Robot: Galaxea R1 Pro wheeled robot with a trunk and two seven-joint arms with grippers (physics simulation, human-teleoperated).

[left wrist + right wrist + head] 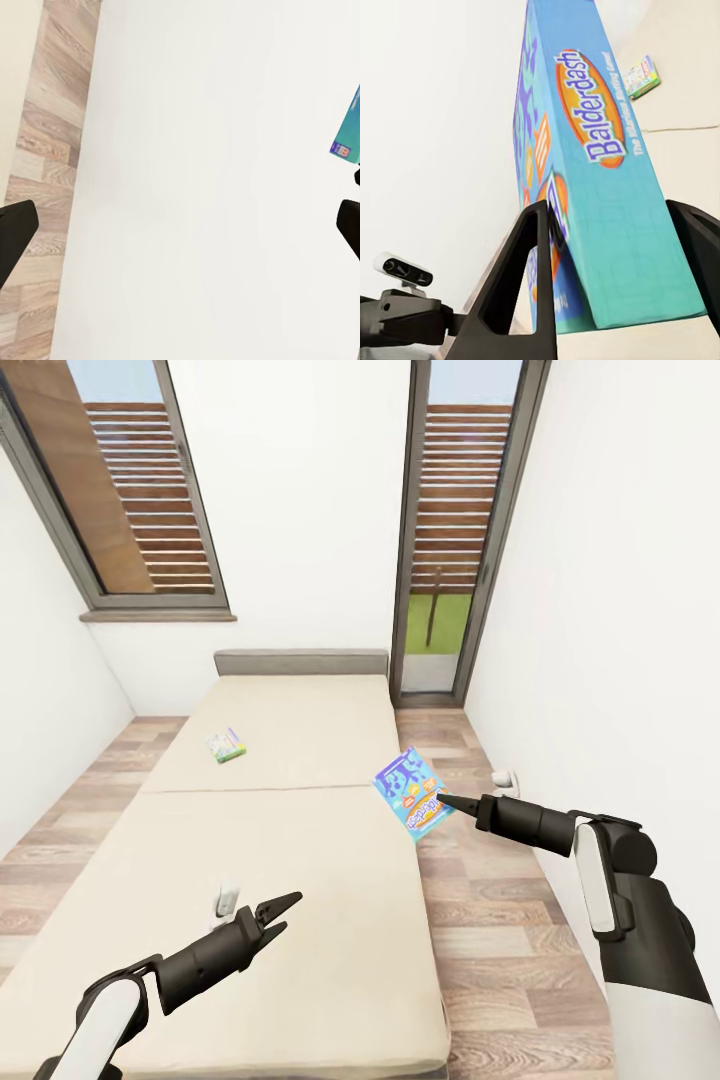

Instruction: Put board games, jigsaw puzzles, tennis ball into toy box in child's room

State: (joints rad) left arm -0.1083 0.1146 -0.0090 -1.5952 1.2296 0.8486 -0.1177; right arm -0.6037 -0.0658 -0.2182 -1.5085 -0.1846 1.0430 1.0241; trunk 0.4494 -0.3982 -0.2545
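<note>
- The blue board game [411, 793] (its edge read "Balderdash" in the right wrist view) hung in the air, tilted, just off the bed's right edge and above the wood floor [500, 950].
- The box [585, 172] sat between the two dark fingers [529, 285] of the right gripper [446, 801], its narrow edge facing the wrist camera and one finger on each broad face; the jaws were closed onto it, holding it clear of any surface.
- A second, green-edged board game [227, 746] lay flat on the bed [300, 920], towards the headboard and well apart from the held box.
- The left gripper [282, 912] hovered over the near part of the mattress, its jaws parted and holding nothing.
- Behind the bed stood a white wall, with a window [120, 490] on the left and a glass door [455, 540] on the right.
</note>
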